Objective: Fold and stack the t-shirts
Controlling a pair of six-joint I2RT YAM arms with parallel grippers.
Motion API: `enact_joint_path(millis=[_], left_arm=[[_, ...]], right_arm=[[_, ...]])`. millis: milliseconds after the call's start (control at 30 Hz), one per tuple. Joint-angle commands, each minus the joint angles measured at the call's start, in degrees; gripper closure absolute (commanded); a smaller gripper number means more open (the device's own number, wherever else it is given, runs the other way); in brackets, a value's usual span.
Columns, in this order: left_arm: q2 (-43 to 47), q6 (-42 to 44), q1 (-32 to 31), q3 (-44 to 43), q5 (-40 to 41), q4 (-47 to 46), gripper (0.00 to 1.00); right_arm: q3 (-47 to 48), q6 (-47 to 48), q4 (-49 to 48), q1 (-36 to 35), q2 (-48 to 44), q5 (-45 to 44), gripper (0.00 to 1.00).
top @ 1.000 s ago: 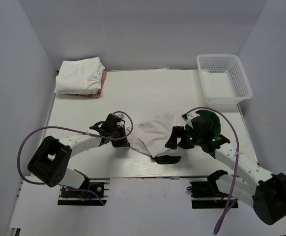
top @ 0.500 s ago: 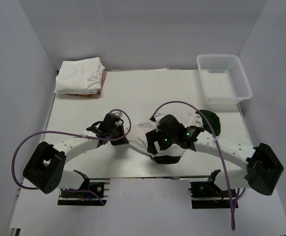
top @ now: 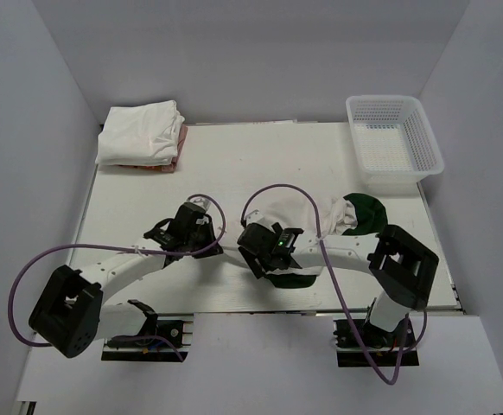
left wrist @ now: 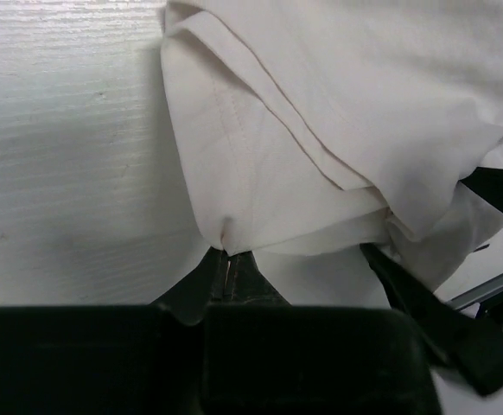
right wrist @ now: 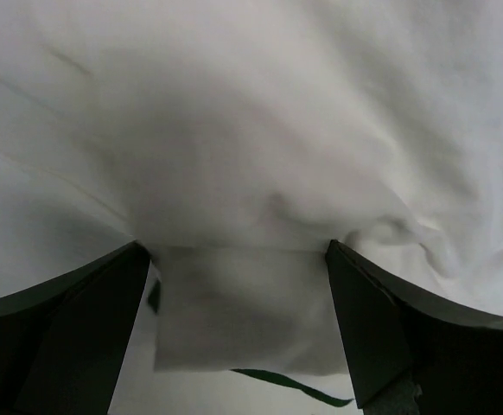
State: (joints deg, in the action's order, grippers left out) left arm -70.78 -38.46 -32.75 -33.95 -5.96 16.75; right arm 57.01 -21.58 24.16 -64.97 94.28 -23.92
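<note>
The cream-white t-shirt (top: 299, 210) with dark green sleeves (top: 368, 213) lies bunched at the table's middle front. My left gripper (top: 210, 245) is at its left edge. In the left wrist view this gripper (left wrist: 227, 258) is shut on a hemmed corner of the cream cloth (left wrist: 321, 112). My right arm reaches leftward across the shirt, with its gripper (top: 257, 256) low over the shirt's front left part. In the right wrist view it (right wrist: 238, 290) is open, its fingers (right wrist: 381, 328) wide apart over cream cloth (right wrist: 251, 156), and a green strip shows below.
A stack of folded white t-shirts (top: 141, 134) with an orange-pink one (top: 172, 164) under it sits at the back left. The white lattice basket (top: 393, 138) stands at the back right. Grey walls enclose the table (top: 260, 160).
My right arm has swung left across the shirt, from its right side to its front left part. The shirt has stayed in about the same place. My left gripper has kept its hold.
</note>
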Motion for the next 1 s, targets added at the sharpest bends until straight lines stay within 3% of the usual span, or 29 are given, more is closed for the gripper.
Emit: enact_joint_path(millis=[0, 33, 167, 233, 300, 467, 567, 700, 967], left_arm=[[2.58, -0.13, -0.12, 0.56, 3.40, 1.08, 1.00], [2.58, -0.13, -0.12, 0.56, 3.93, 1.96, 1.00], [3.11, -0.74, -0.12, 0.56, 6.73, 3.20, 1.00], [3.11, -1.44, -0.12, 0.56, 8.23, 4.33, 1.00], [2.49, -2.05, -0.12, 0.03, 10.08, 4.86, 1.00], [1.35, -2.67, 0.41, -1.11, 13.24, 7.24, 1.00], [1.35, -3.72, 0.94, -1.64, 17.11, 9.96, 1.00], [2.75, -4.35, 0.94, -2.17, 20.11, 12.77, 1.00], [4.78, -2.68, 0.94, -5.85, 21.42, 12.51, 1.00]], right_arm=[[1.17, -4.68, 5.62, 0.02, 0.90, -9.03, 0.12], [1.08, -5.39, 6.85, 0.11, 0.47, -9.56, 0.13], [-0.84, -5.93, 5.73, 0.11, -4.62, -9.75, 0.68], [-3.21, -5.93, 4.23, 0.28, -9.45, -8.43, 0.69], [-5.06, -5.57, 1.95, 0.55, -13.83, -5.00, 0.63], [-7.71, -4.34, 2.64, 1.33, -17.63, -2.71, 0.58], [-8.76, -3.81, 4.05, 1.86, -18.25, -0.52, 0.64], [-11.31, -5.74, 4.49, 2.57, -19.04, -0.42, 1.00], [-13.87, -3.47, -6.14, 4.67, -29.75, -4.28, 1.00]])
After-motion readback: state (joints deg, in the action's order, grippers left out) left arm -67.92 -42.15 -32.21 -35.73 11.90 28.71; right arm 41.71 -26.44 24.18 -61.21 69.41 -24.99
